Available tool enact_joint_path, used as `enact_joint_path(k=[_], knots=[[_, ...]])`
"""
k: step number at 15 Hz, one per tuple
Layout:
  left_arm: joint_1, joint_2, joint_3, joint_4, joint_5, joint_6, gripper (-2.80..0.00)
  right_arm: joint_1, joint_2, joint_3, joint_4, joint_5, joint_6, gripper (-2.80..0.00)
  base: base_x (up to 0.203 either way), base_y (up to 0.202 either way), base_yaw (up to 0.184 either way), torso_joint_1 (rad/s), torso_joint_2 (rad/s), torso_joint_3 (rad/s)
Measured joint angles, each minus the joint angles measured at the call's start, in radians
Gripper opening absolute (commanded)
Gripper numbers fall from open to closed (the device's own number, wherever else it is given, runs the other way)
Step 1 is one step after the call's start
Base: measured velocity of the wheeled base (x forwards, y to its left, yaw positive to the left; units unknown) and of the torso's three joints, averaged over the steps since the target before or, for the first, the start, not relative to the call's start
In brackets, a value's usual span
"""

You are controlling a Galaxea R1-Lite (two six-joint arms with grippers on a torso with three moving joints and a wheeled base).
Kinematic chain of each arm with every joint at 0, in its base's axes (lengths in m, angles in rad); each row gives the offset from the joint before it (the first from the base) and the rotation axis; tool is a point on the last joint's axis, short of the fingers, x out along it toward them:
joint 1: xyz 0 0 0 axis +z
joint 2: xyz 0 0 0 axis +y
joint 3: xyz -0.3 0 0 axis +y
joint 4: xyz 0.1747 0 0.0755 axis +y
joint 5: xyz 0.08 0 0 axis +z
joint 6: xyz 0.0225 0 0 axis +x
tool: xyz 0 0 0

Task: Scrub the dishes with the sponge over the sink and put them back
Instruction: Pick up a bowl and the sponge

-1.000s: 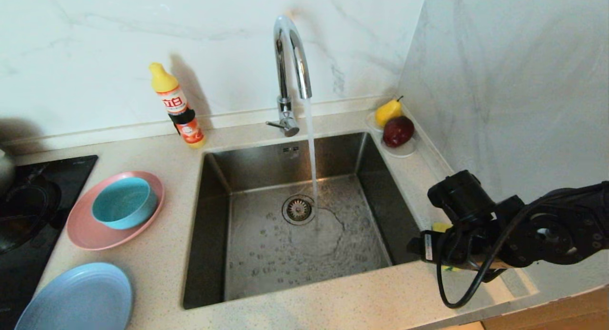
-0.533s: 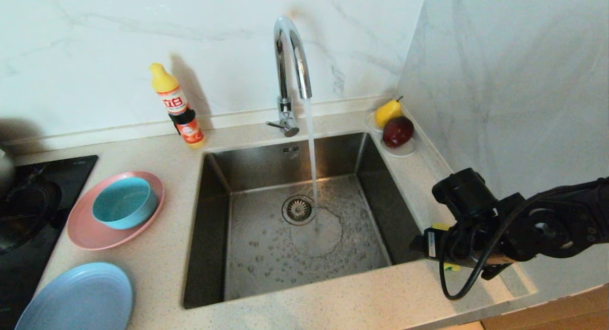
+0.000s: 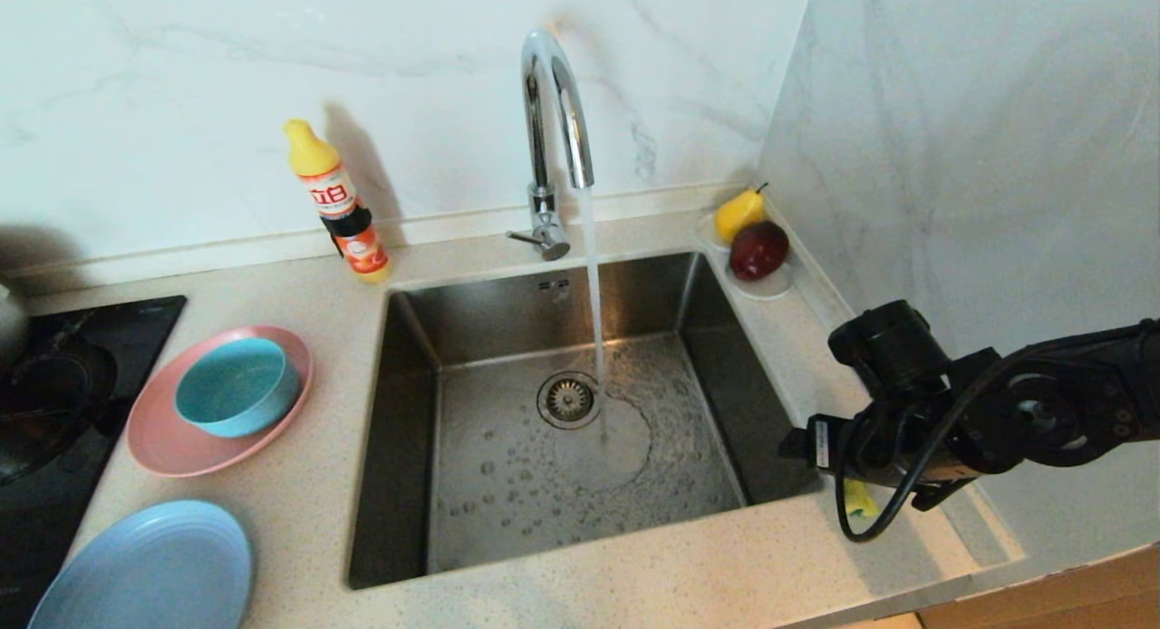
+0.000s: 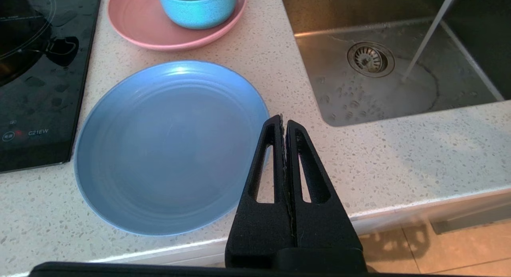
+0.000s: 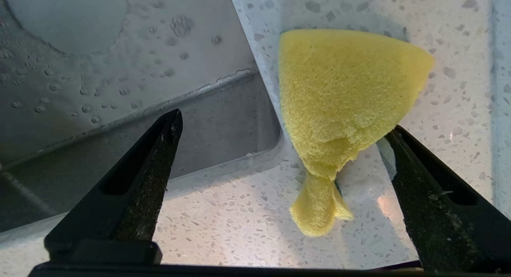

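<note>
Right hand (image 5: 279, 137) spread wide, empty, low over sponge (image 5: 343, 97) beside sink (image 3: 408, 339); left hand (image 4: 284, 127) closed, empty.

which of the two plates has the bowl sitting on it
The pink plate, beside the black cooktop. The teal bowl sits on it; the light-blue plate nearer the counter's front edge holds nothing.

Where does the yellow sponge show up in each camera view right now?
Head view: sponge peeks out under the right gripper, on the counter right of the sink.
Left wrist view: not in it.
Right wrist view: sponge lies on the counter between the open fingers.
Shared landmark: the sink's wet floor.
</note>
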Motion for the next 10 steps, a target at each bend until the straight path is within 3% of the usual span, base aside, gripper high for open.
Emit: enact_joint_path(k=[5, 6, 10], knots=[[0.000, 0.000, 0.000, 0.000, 0.000, 0.000, -2.80, 0.000, 0.006, 0.004, 0.001, 0.000, 0.001, 0.00, 0.000, 0.000, 0.000, 0.000, 0.00, 0.000], [0.000, 0.000, 0.000, 0.000, 0.000, 0.000, -2.80, 0.000, 0.007, 0.005, 0.000, 0.000, 0.001, -2.80, 0.000, 0.000, 0.000, 0.000, 0.00, 0.000], [0.000, 0.000, 0.000, 0.000, 0.000, 0.000, -2.80, -0.001, 0.011, 0.007, 0.003, -0.002, 0.006, -2.80, 0.000, 0.000, 0.000, 0.000, 0.00, 0.000]])
